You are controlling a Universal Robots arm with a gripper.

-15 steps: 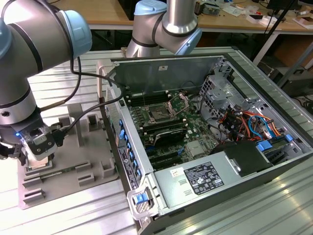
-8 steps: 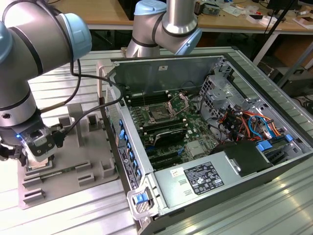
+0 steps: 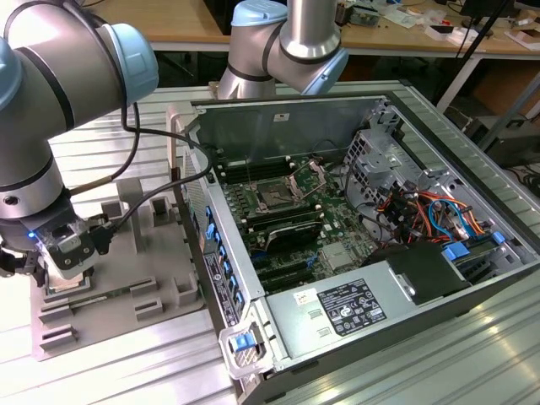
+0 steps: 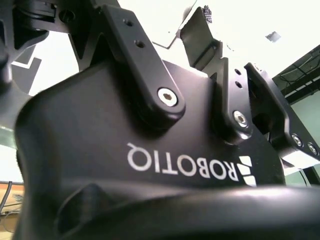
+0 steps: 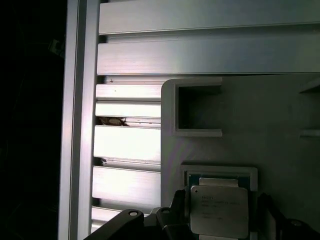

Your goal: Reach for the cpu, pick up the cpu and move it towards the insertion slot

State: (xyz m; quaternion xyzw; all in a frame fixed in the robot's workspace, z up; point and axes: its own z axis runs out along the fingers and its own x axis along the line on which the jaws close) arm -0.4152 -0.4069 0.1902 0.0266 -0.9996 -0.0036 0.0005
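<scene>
Well, gripper: in the exterior view I see it low over the grey tray, at that view's left, well apart from the computer case.
Cpu: the first wrist view gives me the silvery chip close up, lying in a raised frame of the tray, with dark parts of the gripper on two sides of it.
Grip: part open, not clenched on the cpu.
Second wrist view: the gripper's black body from close by, with a bright ceiling behind.
Insertion slot: on the green board inside the case, open to above, with the case walls around it.
Edges: the cpu's frame lies near the tray's rounded corner. Beyond it run the table slats, then a rail and darkness.
Count: two arms, one cpu, one insertion slot. I count one raised frame whole in the first wrist view, an empty frame.
</scene>
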